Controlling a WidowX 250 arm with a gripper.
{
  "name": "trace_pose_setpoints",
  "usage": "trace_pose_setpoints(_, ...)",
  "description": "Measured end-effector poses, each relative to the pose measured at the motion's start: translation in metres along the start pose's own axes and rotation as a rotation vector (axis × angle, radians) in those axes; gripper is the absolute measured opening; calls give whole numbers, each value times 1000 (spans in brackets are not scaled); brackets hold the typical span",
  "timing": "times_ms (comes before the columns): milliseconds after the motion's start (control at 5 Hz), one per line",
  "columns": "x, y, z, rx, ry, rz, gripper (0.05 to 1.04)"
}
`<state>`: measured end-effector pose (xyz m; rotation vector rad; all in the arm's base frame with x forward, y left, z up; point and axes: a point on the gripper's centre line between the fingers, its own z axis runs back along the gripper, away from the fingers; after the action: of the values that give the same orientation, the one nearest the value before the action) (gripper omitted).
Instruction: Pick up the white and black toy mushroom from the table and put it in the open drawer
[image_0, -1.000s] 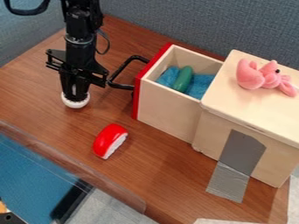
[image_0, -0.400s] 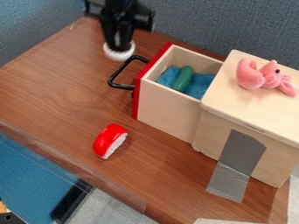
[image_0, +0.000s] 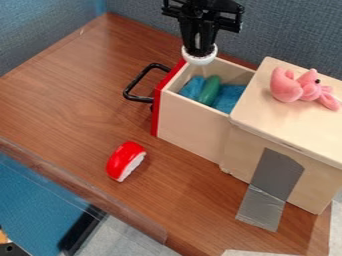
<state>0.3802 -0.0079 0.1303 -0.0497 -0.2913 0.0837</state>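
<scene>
My gripper (image_0: 199, 53) hangs at the top, over the back left corner of the open drawer (image_0: 190, 120). It is shut on a round white object (image_0: 200, 58), whose lower part bulges out below the fingertips. Inside the drawer a green oblong piece (image_0: 209, 90) lies on blue cloth (image_0: 230, 96). The drawer has a red front and a black handle (image_0: 138, 85) facing left. A red and white toy piece (image_0: 125, 161) lies on the table, to the front left of the drawer.
The wooden cabinet (image_0: 300, 135) stands at the right with a pink plush toy (image_0: 302, 88) on top. Grey tape (image_0: 270, 185) runs from its side down to the table (image_0: 73, 105). A transparent rim (image_0: 80, 185) borders the table's lower left edge.
My gripper has moved from the left of the drawer up and to the right, carrying the white object over the drawer's back corner. The drawer and the toys have stayed put.
</scene>
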Motion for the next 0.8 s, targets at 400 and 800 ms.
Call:
trace_pose_setpoints(400,-7,-20,-11,-50,14,-42,281)
trace_pose_setpoints(800,-12,-28,-13,-85,34,-48,874)
